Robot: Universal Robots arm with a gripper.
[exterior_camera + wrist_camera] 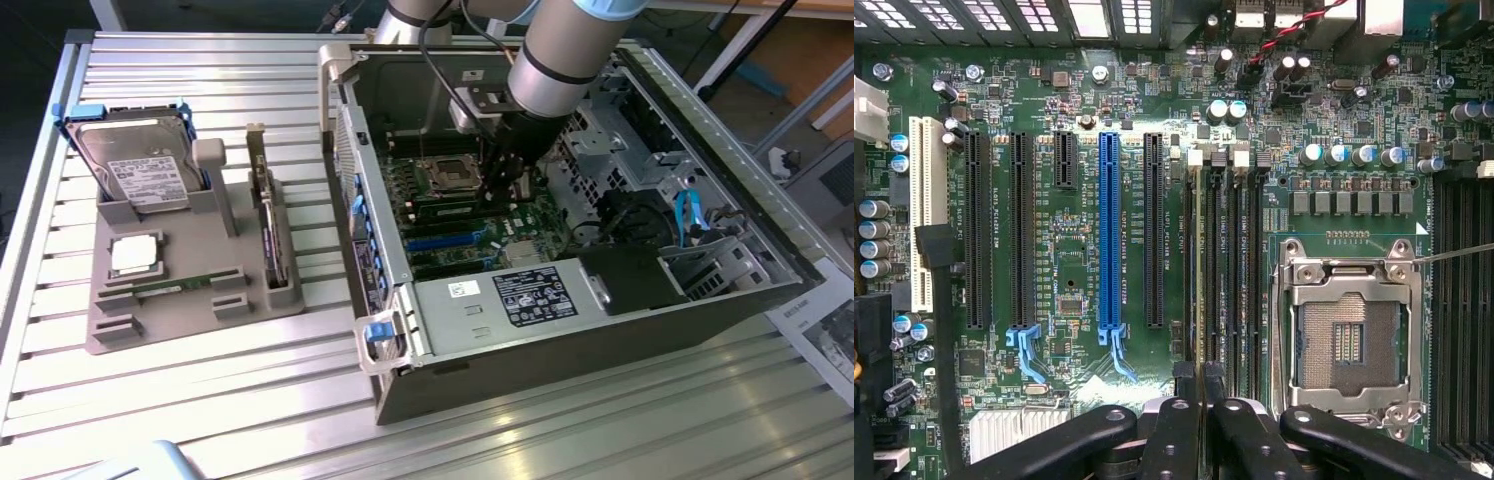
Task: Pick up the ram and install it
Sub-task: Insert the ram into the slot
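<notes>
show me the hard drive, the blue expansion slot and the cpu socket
hard drive (139, 176): exterior view, its label
blue expansion slot (1109, 235): wrist view, its middle
cpu socket (1351, 345): wrist view, its pin field

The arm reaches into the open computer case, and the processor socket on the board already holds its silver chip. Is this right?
Not quite: the processor socket is empty, as the wrist view shows. The arm does reach into the open computer case.

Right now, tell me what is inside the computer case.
A green motherboard with an empty processor socket and long slots; the pincer grips a memory stick at one slot. The arm and pincer hide the board beneath.
</notes>
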